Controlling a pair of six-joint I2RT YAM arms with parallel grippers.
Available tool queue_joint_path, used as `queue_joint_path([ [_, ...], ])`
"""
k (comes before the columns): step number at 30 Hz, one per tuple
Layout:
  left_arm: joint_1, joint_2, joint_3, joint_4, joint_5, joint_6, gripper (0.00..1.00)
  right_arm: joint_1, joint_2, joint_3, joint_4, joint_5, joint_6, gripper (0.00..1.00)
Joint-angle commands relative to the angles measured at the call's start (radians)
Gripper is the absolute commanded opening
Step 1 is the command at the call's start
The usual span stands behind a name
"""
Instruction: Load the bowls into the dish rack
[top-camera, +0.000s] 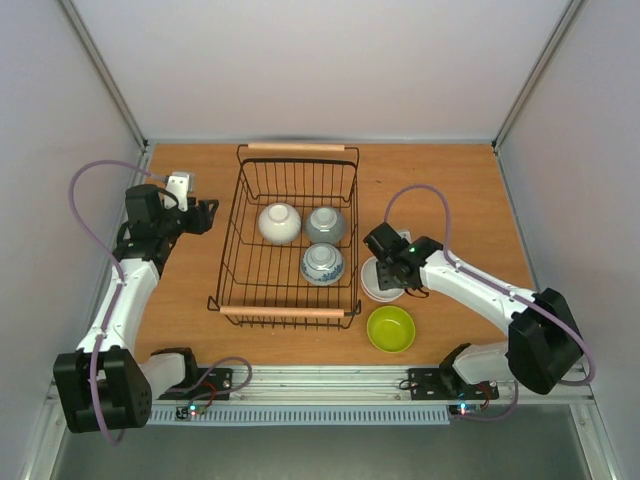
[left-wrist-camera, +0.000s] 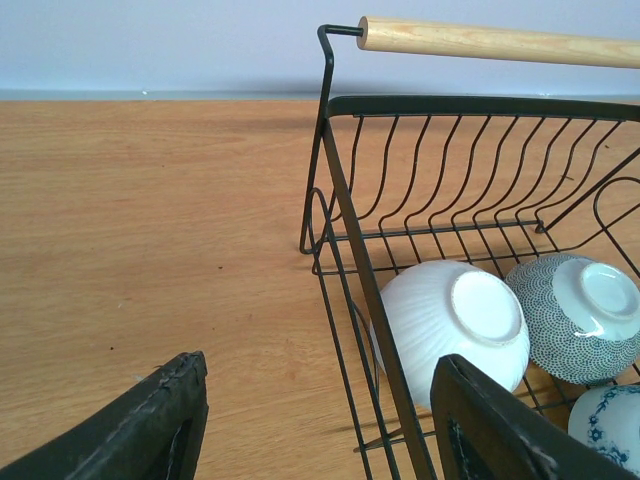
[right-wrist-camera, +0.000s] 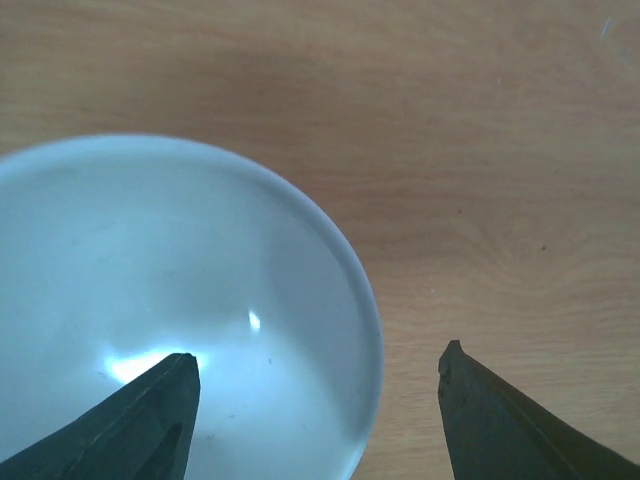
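Dish rack near-left corner free — bowls crowd rest; handles span ends.

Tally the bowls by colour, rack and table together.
White: 2, the ribbed white bowl in the black wire dish rack and the plain white bowl on the wooden table
Grey: 1, the grey patterned bowl
Blue and white: 1, the blue-and-white patterned bowl
Green: 1, the lime green bowl
Total: 5

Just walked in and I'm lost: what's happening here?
A ribbed white bowl, a grey bowl and a blue-patterned bowl sit upside down in the dish rack. The right gripper's open fingers straddle the rim of a plain white bowl on the table; a green bowl waits nearby. The left gripper hangs open and empty.
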Motion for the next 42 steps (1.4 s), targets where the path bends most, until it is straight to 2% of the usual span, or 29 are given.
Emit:
queue_joint_path([
  [1,0.002,0.005,-0.003,0.056,0.016,-0.001,0.62,-0.029,0.018,-0.053,0.074,-0.051,0.032,0.66],
  [9,0.002,0.011,-0.003,0.056,0.017,-0.001,0.62,-0.047,0.053,-0.091,0.128,-0.080,0.035,0.54],
  [14,0.002,0.014,-0.004,0.059,0.015,-0.001,0.62,-0.052,0.053,-0.093,0.128,-0.081,0.033,0.37],
  [20,0.002,0.021,-0.001,0.057,0.015,-0.001,0.62,-0.053,0.043,-0.091,0.114,-0.065,0.040,0.26],
  [26,0.002,0.022,-0.002,0.057,0.014,-0.001,0.62,-0.053,0.030,-0.081,0.077,-0.025,0.048,0.09],
  [32,0.002,0.034,-0.001,0.058,0.016,0.001,0.62,-0.054,-0.023,-0.073,0.036,0.004,0.054,0.02],
  [38,0.002,0.032,0.000,0.060,0.020,-0.001,0.62,-0.054,-0.126,-0.051,-0.008,0.050,0.046,0.01],
  [42,0.002,0.031,0.000,0.059,0.031,-0.004,0.63,-0.053,-0.193,0.030,-0.064,0.137,0.037,0.01],
])
